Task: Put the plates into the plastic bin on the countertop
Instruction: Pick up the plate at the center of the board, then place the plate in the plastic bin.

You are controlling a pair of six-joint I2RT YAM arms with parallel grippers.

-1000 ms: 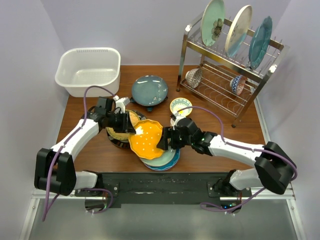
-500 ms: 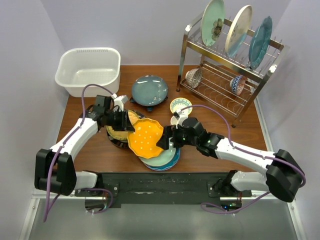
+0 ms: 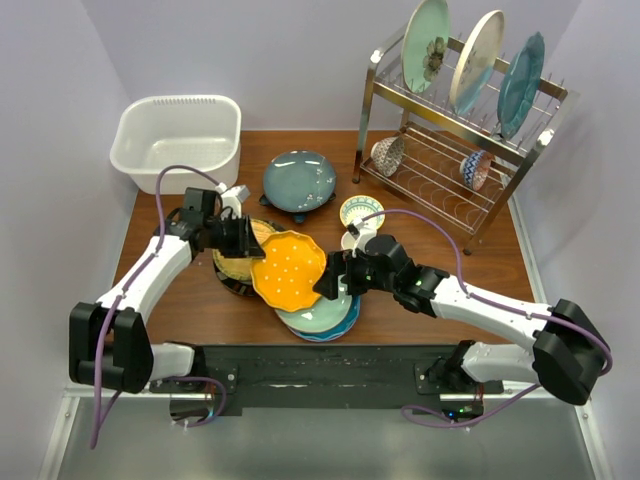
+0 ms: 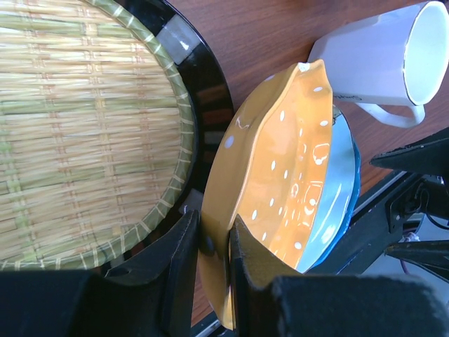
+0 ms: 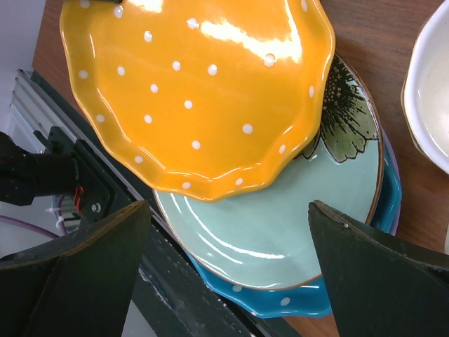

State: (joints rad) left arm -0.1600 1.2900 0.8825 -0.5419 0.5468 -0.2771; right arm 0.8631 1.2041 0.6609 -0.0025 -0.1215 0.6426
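A: Where was the orange plate [image 3: 288, 270]?

B: In the middle of the top frame, tilted, its white-dotted face turned up and to the right. It sat over the stack of plates at lower centre, with the pale green floral plate [image 5: 280, 217] right under it and the blue dotted plate [image 5: 295, 305] below that. Whether its lower edge rested on the green one, I could not tell.

A: And what had hold of it?

B: The left gripper [image 4: 214, 239]. Its jaws stood narrow, pinched on the plate's scalloped rim at the left side. The black-rimmed woven plate [image 4: 84, 133] lay flat just beside the fingers, on the left of the wrist view.

A: The right gripper [image 3: 330, 280]?

B: Spread wide with nothing between the fingers, just right of the orange plate and above the stack.

A: And the plastic bin [image 3: 150, 175]?

B: At the upper left of the top frame, on the countertop [image 3: 200, 310], well apart from the plate. I saw no dish in it.

A: Anything else nearby?

B: A white mug [image 4: 379, 63] upright near the right gripper, a dark teal plate [image 3: 298, 180] at upper centre, a small bowl [image 3: 360, 212] right of it, and the wire dish rack [image 3: 450, 150] at the upper right with three plates upright in its top tier.
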